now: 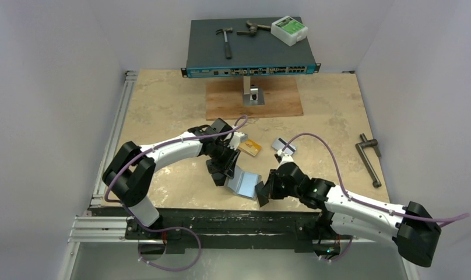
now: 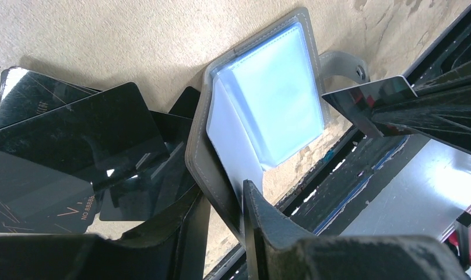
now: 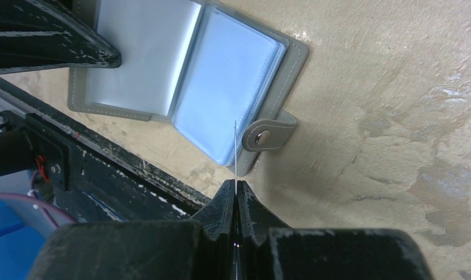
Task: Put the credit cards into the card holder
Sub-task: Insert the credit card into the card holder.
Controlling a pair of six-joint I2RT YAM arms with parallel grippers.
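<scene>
At the card holder's (image 2: 268,93) left cover, the left gripper (image 2: 221,198) was closed partway, clamping that grey flap so that the case lay open on the surface (image 3: 396,116) with its bluish sleeves facing up. At the holder's right edge, just beside the snap tab (image 3: 267,135), the right gripper (image 3: 235,189) was pinched fully shut on the held card (image 3: 235,151), whose free edge pointed at the right-hand sleeve and sat near it; whether it touched could not be told. Judged from this, the task was in its early part: the case was opened and steadied and one card had been brought to the sleeve, but no card could be made out inside any pocket, and the rest lay outside. Beyond the holder, the top view showed an orange card (image 1: 250,148) and, to its right, a silver card (image 1: 284,143) apart on the surface. The left wrist view best showed a fanned heap of dark-looking cards (image 2: 76,137) just left of the holder, overlapping one another, and showed the held card's flat face. The right wrist view gave that card only as a thin line edge-on, yet it best showed the tab and how the card lined up with the sleeve
</scene>
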